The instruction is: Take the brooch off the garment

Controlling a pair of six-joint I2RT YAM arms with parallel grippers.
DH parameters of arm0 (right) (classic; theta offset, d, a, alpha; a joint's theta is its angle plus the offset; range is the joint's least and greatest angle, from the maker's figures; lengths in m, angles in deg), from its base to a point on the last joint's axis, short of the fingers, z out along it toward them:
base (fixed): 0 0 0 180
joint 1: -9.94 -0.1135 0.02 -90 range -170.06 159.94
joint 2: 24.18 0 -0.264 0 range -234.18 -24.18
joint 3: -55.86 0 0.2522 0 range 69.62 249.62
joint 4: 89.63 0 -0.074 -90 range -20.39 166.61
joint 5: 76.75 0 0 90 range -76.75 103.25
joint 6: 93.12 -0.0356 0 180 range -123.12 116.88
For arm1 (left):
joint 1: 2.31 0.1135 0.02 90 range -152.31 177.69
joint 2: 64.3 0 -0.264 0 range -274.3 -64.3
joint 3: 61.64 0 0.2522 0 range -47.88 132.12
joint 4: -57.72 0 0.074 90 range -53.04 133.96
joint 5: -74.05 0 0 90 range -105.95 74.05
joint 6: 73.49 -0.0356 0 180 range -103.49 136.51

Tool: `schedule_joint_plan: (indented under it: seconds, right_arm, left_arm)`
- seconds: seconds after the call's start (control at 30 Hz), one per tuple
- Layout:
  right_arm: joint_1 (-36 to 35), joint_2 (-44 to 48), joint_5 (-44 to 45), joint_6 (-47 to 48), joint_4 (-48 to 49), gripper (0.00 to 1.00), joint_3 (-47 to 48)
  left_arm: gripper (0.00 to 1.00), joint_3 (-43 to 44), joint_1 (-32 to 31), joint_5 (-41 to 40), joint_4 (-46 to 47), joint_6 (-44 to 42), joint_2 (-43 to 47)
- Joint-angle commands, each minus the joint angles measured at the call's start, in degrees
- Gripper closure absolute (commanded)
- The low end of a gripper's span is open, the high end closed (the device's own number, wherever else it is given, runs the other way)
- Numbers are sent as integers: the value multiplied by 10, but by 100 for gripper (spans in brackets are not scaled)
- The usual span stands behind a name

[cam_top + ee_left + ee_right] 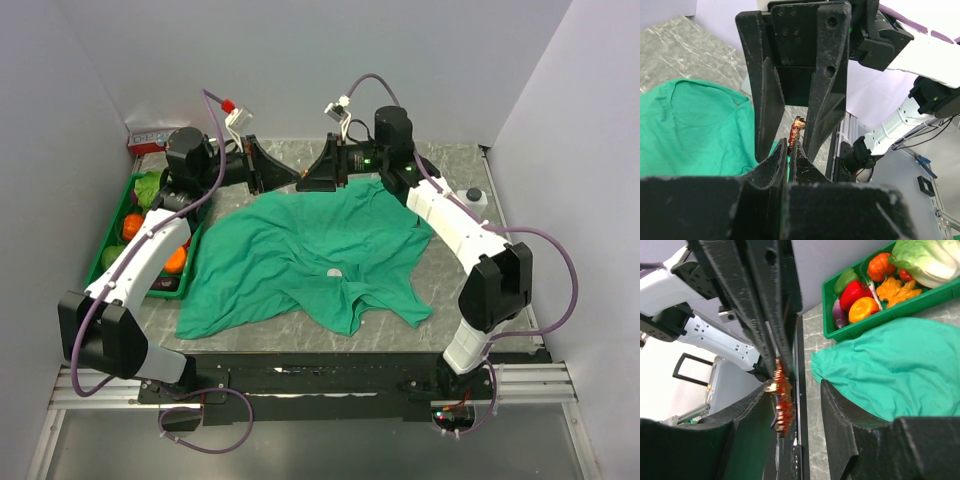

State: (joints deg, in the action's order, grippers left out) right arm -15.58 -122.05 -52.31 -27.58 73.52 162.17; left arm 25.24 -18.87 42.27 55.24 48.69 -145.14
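The garment (pixel 300 260) lies spread and wrinkled on the table (pixel 450 290). It is soft, limp cloth. Both grippers meet above its far edge. The right gripper (pixel 796 386) stands wide, its fingers straddling the left gripper (pixel 791 150), whose fingers are closed narrow on the brooch (pixel 796 131). The brooch is held in the air, clear of the cloth. Judged properties: light, rigid, very small, with spiky edges, so it is liable to slip or twist. Take hold across its flat faces at mid-body, not at the points.
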Motion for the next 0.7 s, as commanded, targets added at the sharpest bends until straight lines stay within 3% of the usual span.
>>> schedule_joint_plan:
  seconds: [0.0, 0.47, 0.67]
  right_arm:
    - [6, -17, 16, -1, 12, 50, 22]
    - [9, -49, -7, -25, 28, 51, -23]
    - [14, -82, -40, -66, 103, 48, -12]
  left_arm:
    - [99, -5, -1, 25, 18, 0, 9]
    - [99, -92, -1, 60, 42, 37, -12]
    - [99, -110, -1, 79, 47, 67, -49]
